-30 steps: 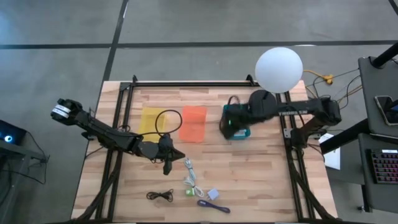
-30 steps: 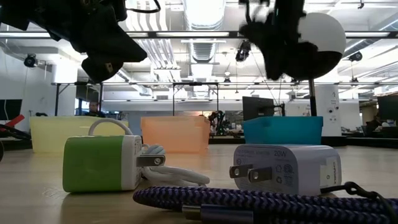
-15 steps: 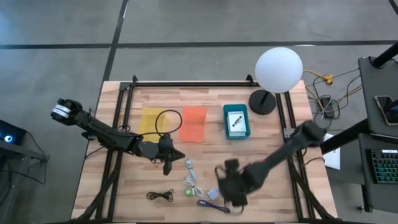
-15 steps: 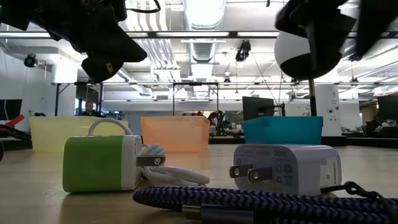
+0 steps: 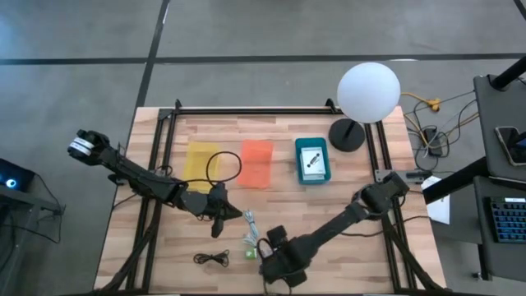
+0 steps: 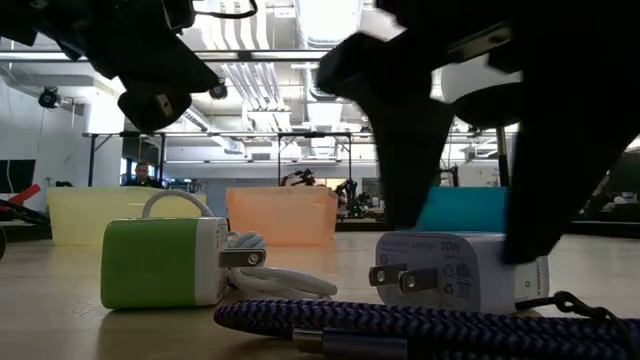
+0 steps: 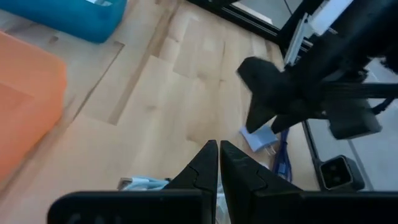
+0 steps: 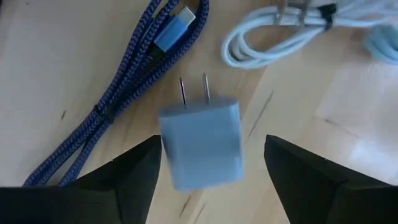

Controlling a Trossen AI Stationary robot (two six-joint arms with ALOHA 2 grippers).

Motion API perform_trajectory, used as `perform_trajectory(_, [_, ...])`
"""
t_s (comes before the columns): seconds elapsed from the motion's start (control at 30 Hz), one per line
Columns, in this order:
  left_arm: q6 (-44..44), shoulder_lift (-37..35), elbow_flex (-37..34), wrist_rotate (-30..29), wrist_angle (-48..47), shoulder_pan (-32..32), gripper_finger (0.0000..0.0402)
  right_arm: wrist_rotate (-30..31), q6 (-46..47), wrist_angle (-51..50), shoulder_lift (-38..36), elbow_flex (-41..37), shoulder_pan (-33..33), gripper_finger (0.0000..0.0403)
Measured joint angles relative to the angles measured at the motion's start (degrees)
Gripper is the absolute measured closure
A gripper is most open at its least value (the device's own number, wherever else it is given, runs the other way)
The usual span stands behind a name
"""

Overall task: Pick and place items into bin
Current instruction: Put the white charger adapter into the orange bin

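Observation:
A lavender cube (image 8: pixel 202 143), a plug-in charger with two prongs, lies on the table near its front edge. My right gripper (image 8: pixel 205 180) is open low over it, one finger on either side, with a gap showing on both sides. In the low view one finger (image 6: pixel 545 200) overlaps the cube (image 6: pixel 460 272); whether it touches, I cannot tell. A purple cord (image 8: pixel 124 81) and a white cord (image 8: pixel 280 34) lie beside the cube. A green charger (image 6: pixel 160 262) sits left of it. My left gripper (image 7: pixel 217 155) is shut and holds nothing, hovering above the white cord (image 5: pixel 251 230).
A yellow bin (image 5: pixel 201 160), an orange bin (image 5: pixel 256 162) and a teal bin (image 5: pixel 313 160) with a small item inside stand in a row at mid-table. A black cord (image 5: pixel 212 258) lies near the front left. The white globe lamp (image 5: pixel 368 92) stands at the far right.
My right gripper has swung from above the teal bin toward the table's near edge and come down over the lavender cube. The teal bin now shows uncovered with an item in it.

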Motion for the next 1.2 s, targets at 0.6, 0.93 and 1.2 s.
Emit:
perform_trajectory(0.6, [-1.18, -0.09, 0.00, -1.44, -1.31, -4.48, 0.0400, -9.55, -0.76, -0.48, 0.19, -2.01, -4.53, 0.0221])
perform_trajectory(0.93, [-9.74, -14.10, 0.31, -19.99, -30.15, -5.23, 0.0400, 3.30, 18.75, -1.43, -8.84, 0.23, -13.82, 0.0217])
perform_trajectory(1.2, [-9.77, -23.88, 0.04, -20.09, -33.81, -5.23, 0.0400, 0.66, 16.85, 3.27, -8.43, 0.29, -31.45, 0.0207])
